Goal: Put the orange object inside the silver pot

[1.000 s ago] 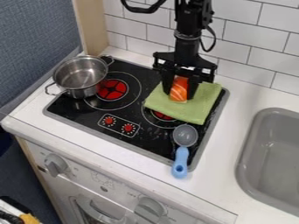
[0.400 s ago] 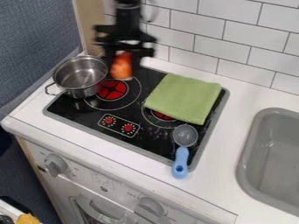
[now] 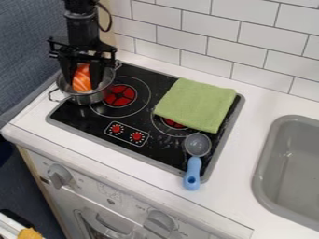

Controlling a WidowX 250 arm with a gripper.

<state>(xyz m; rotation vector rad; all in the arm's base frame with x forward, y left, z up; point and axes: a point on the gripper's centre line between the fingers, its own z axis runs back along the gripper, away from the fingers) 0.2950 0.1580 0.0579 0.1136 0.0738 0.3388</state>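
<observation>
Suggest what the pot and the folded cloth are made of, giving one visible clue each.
The pot looks like polished metal, probably stainless steel: its silver wall shines with bright and dark reflections. The folded cloth seems to be soft, matt fabric, perhaps terry or microfibre, judging by its fuzzy green surface.

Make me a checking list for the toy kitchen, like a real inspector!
Surface: black stove top in white counter
Job's things: orange object with white stripes at the silver metal pot's opening; touching its bottom, cannot tell
Clutter: folded green cloth, blue-handled grey scoop
Gripper: black gripper, fingers either side of the orange object
Cables: black cable curving beside the arm
Surroundings: white tiled wall, grey sink
</observation>
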